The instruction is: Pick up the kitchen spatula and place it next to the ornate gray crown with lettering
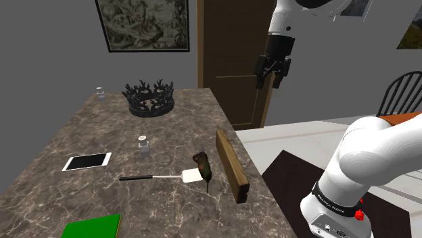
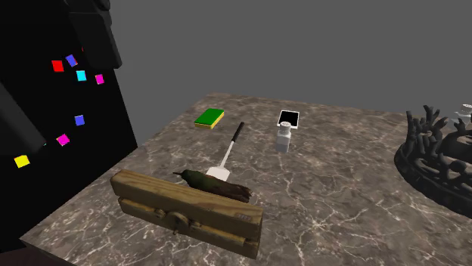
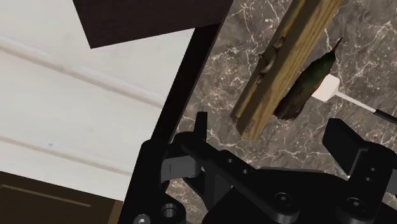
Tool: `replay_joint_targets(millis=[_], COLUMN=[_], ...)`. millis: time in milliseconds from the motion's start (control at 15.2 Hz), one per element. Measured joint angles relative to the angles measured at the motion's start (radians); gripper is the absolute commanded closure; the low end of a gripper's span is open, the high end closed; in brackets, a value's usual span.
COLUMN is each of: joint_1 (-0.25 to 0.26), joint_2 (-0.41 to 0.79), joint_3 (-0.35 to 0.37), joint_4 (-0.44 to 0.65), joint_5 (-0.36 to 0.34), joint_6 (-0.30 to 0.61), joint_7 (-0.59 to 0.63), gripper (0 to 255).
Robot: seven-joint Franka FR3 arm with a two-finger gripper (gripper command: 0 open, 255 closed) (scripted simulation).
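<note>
Our claw hangs apart, empty. On the veined marble worktop, the flat white spatula lies at six o'clock from the spiky crown, blade touching a bird beside a wooden plank.

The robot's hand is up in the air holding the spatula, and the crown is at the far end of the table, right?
Not quite. The hand is up in the air, but it holds nothing: the spatula lies on the table, by the little bird. The shoulder view shows that. The crown is at the far end.
</note>
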Motion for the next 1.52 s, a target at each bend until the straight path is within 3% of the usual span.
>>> replay_joint_targets(millis=[132,462,1518], joint_1=[0.007,0.07,0.28], joint_2=[0.009,0.094,0.537], joint_3=[0.004,0.027,0.138], joint_4=[-0.005,-0.05,-0.024], joint_5=[0.003,0.018,0.07], joint_6=[0.017,0.173,0.692], joint_7=[-0.008,-0.098,-0.401], gripper=[0,0,0])
